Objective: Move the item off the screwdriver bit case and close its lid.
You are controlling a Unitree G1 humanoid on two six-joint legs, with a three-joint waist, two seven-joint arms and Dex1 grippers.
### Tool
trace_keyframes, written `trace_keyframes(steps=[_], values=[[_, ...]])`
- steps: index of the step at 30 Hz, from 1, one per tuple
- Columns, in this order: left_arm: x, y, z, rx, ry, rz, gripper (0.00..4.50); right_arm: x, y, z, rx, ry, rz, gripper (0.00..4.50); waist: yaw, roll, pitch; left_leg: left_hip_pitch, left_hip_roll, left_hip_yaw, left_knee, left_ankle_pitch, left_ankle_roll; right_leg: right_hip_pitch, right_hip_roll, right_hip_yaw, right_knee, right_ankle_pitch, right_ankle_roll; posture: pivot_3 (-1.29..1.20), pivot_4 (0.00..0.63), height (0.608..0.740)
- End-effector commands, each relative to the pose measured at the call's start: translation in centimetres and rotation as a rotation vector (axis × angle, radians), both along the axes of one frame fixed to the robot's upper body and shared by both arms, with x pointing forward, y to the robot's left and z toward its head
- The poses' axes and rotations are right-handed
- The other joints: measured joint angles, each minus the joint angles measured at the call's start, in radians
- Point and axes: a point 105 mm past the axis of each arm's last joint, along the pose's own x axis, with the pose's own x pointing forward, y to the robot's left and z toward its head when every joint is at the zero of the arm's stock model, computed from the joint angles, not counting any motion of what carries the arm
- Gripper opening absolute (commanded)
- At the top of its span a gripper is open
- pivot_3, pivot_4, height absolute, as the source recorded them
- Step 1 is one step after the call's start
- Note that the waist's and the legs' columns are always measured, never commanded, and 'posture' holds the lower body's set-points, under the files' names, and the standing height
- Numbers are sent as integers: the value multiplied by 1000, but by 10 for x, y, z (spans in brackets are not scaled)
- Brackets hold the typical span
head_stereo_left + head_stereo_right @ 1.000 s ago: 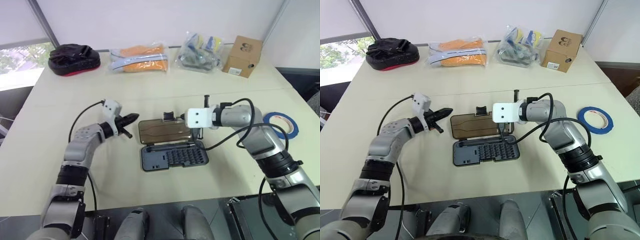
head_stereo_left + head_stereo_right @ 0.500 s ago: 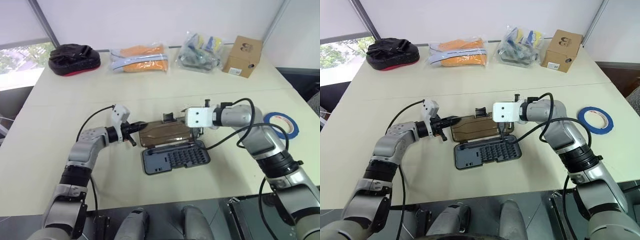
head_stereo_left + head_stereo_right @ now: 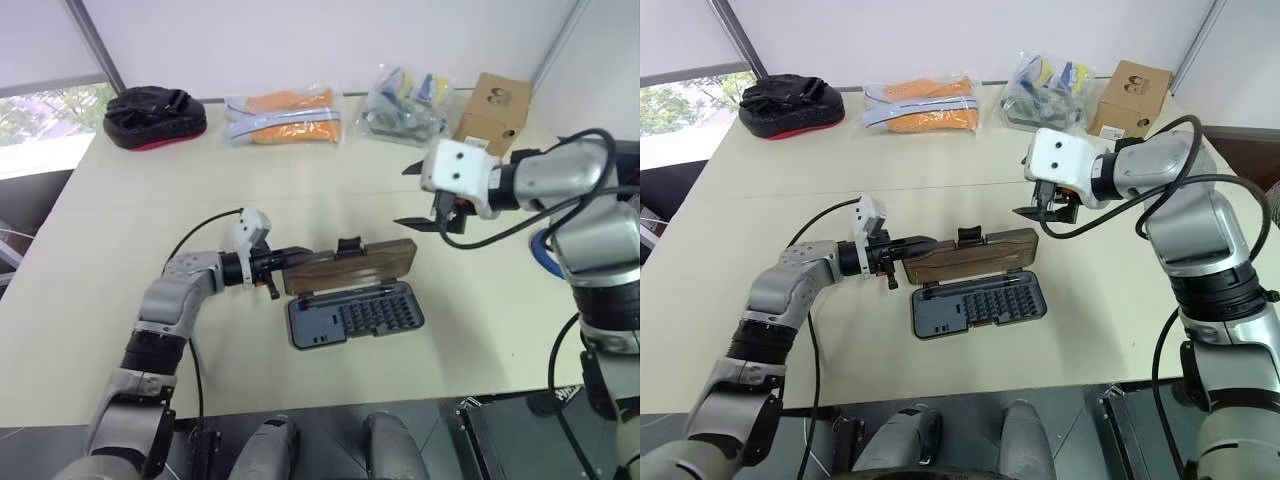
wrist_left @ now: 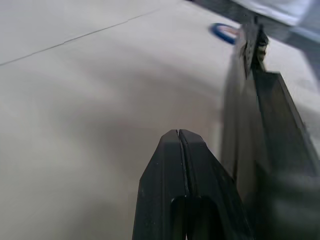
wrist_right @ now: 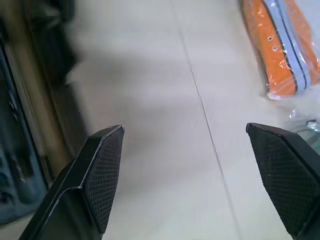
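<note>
Brown lid [image 3: 975, 256] now tilted up; right end effector [image 3: 420, 196] risen, opened.

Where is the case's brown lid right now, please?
In the head views the lid stands partly raised along the far edge of the grey bit tray, mid-table, with the left pincer at its left end.

Both head views look down over the cream table [image 3: 90, 300]. The left wrist camera sights along its closed black left gripper [image 4: 179, 137] beside the smoky brown translucent lid [image 4: 280, 145], which both head views share.
</note>
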Motion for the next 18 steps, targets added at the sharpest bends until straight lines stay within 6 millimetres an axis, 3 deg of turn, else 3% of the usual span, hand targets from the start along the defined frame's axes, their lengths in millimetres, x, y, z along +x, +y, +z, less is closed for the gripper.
trace_keyframes(steps=[1, 5, 11, 15, 18], values=[[-19, -5, 10, 30, -22, -136, 0, -3, -8, 24, 37, -51, -32, 4049, 0, 0, 0, 0, 0, 0, 0, 0, 0, 0, 0, 0, 0, 0, 0, 0, 150, 740], [-43, -7, 2, 95, 17, -280, 0, 1, -19, 30, 73, -49, -78, 4049, -1, 0, 0, 0, 0, 0, 0, 0, 0, 0, 0, 0, 0, 0, 0, 0, 150, 740], [-61, -4, -23, 196, 73, -378, 0, -4, -11, 26, 151, 9, -64, 4049, 0, 0, 0, 0, 0, 0, 0, 0, 0, 0, 0, 0, 0, 0, 0, 0, 150, 740], [-59, -2, -35, 225, 73, -371, 0, -19, 3, 14, 239, 137, 3, 4049, 2, 0, 0, 0, 0, 0, 0, 0, 0, 0, 0, 0, 0, 0, 0, 0, 150, 740], [-53, -11, -22, 183, 58, -369, 0, -47, 15, -4, 273, 291, 129, 4049, 8, 0, 0, 0, 0, 0, 0, 0, 0, 1, -1, 0, 0, 0, 0, 0, 150, 740]])
